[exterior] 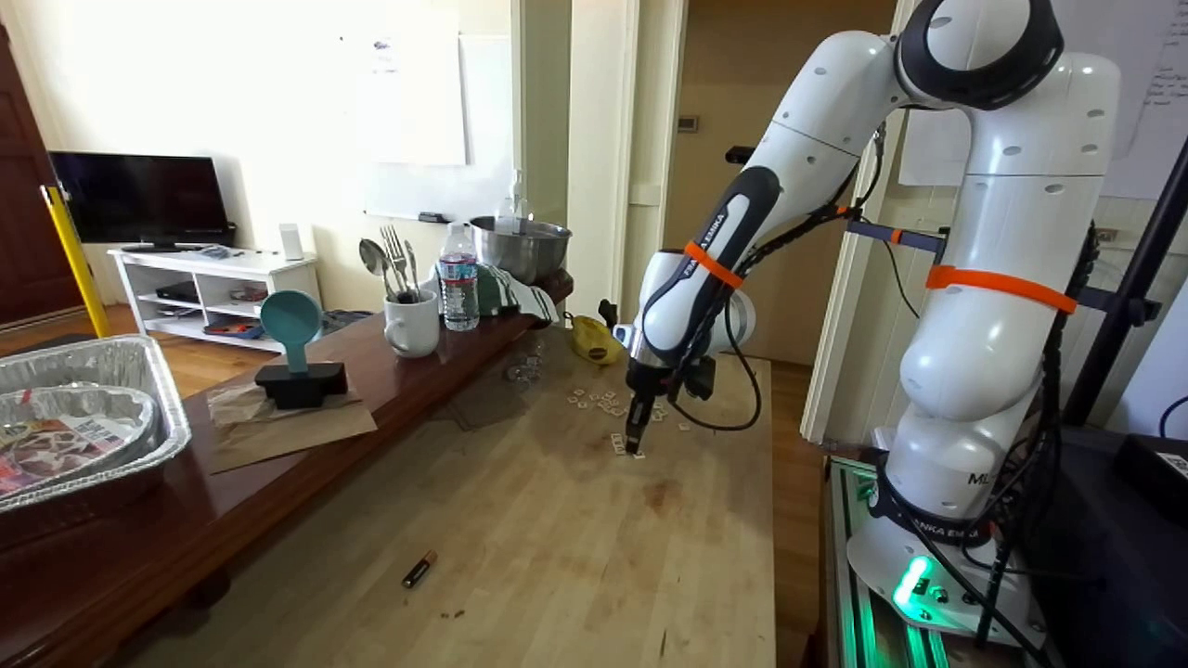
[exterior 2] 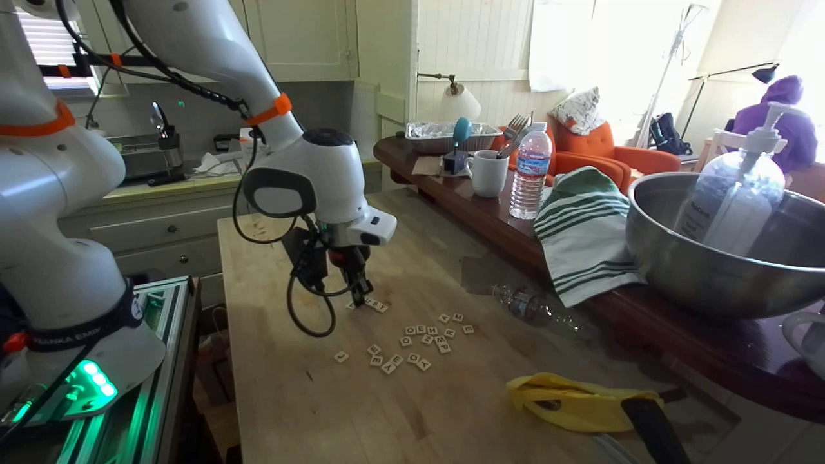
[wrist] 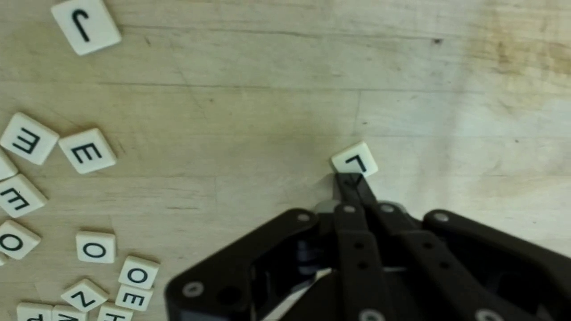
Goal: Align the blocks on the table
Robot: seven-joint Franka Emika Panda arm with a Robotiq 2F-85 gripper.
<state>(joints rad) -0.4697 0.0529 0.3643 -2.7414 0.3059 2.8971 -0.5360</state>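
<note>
The blocks are small cream letter tiles on the wooden table (exterior: 557, 557). My gripper (wrist: 350, 177) is shut with nothing between its fingertips. It points down at the L tile (wrist: 355, 157) and covers its near edge in the wrist view; I cannot tell whether it touches. The gripper shows low over the table in both exterior views (exterior: 633, 449) (exterior 2: 361, 299). A short row of tiles (exterior 2: 376, 305) lies beside the L tile; the gripper hides it in the wrist view. Several loose tiles (exterior 2: 422, 330) lie scattered further off, with the J tile (wrist: 87, 26) apart from them.
A clear plastic bottle (exterior 2: 532, 305) lies on the table near the raised dark wooden counter (exterior: 278, 482). A yellow object (exterior 2: 577, 403) lies at the table's end. A battery (exterior: 419, 569) lies on the table. A mug (exterior: 411, 325) and water bottle (exterior: 458, 283) stand on the counter.
</note>
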